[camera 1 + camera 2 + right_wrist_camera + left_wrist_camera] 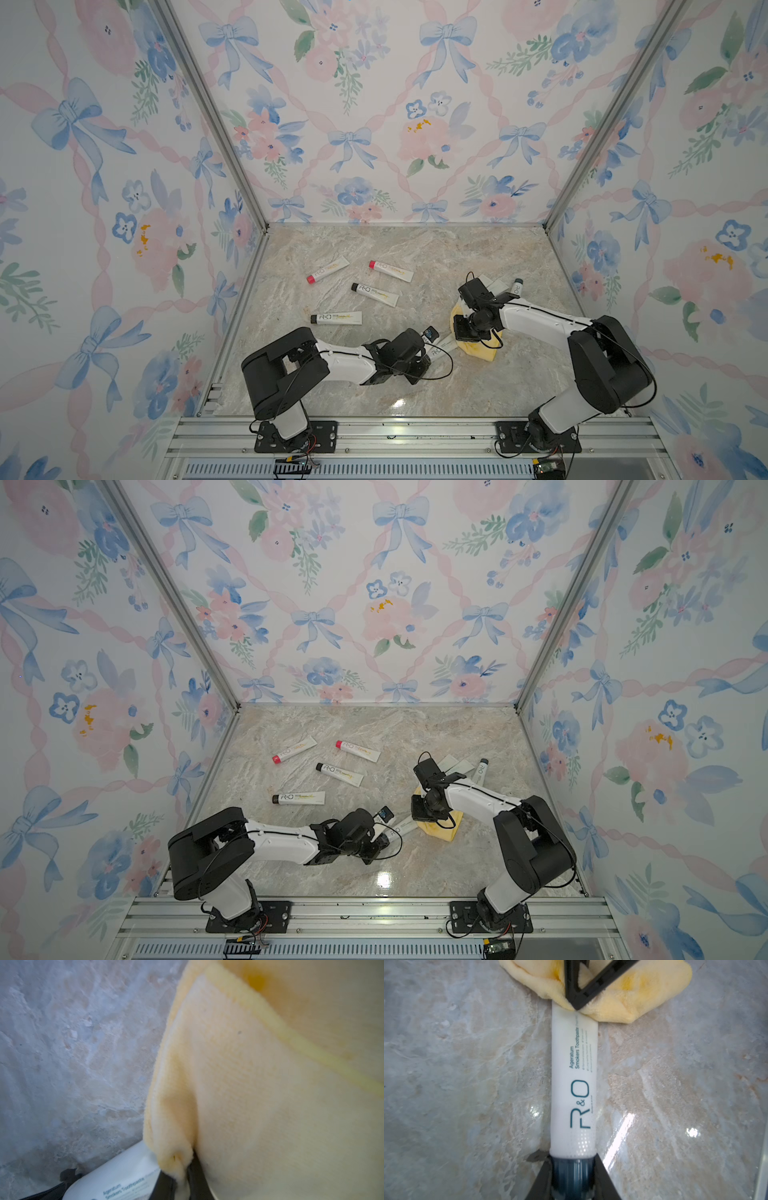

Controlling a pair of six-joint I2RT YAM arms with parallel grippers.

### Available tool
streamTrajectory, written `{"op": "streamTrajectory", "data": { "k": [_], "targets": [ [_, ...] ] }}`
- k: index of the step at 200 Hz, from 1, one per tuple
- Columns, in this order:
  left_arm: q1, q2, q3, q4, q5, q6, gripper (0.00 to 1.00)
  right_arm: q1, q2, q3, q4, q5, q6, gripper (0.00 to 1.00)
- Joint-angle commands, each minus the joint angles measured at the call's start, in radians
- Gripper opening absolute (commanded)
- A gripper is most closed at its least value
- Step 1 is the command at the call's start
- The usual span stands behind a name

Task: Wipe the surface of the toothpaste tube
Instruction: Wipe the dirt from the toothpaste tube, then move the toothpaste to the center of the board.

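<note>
Your left gripper clamped on tube at capped end; your right gripper pinching yellow cloth, cloth pressed on tube's other end

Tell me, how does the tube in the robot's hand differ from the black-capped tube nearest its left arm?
The held tube has a dark blue cap and teal lettering; the loose tube has a black cap and some yellow print. The left hand clamps the held tube's cap, and the yellow cloth pinched in the right hand covers its far end; the loose tube lies untouched. Both are white R&O tubes.
</note>
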Motion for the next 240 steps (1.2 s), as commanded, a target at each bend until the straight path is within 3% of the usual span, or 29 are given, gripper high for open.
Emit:
{"op": "streamTrajectory", "data": {
  "k": [1,39,70,115,176,240],
  "targets": [
    [-0.004,0.001,-0.014,-0.039,-0.016,0.000,0.26,0.030,0.032,-0.024,-0.062,0.019,0.014,0.13],
    [-0.003,0.010,-0.002,-0.041,-0.014,-0.001,0.26,0.125,-0.001,-0.037,0.015,-0.175,0.098,0.13],
    [-0.003,0.008,-0.003,-0.041,-0.019,0.000,0.26,0.162,-0.024,-0.064,0.053,-0.240,0.133,0.13],
    [-0.002,0.006,-0.013,-0.044,-0.039,-0.011,0.26,0.052,-0.069,-0.122,0.007,-0.134,0.099,0.13],
    [0.053,0.043,0.013,-0.062,-0.025,-0.023,0.28,-0.190,-0.279,-0.210,-0.075,-0.037,0.049,0.13],
    [0.173,0.160,0.188,-0.148,-0.029,0.003,0.28,-0.212,-0.340,-0.244,-0.068,-0.038,0.053,0.14]
  ]
}}
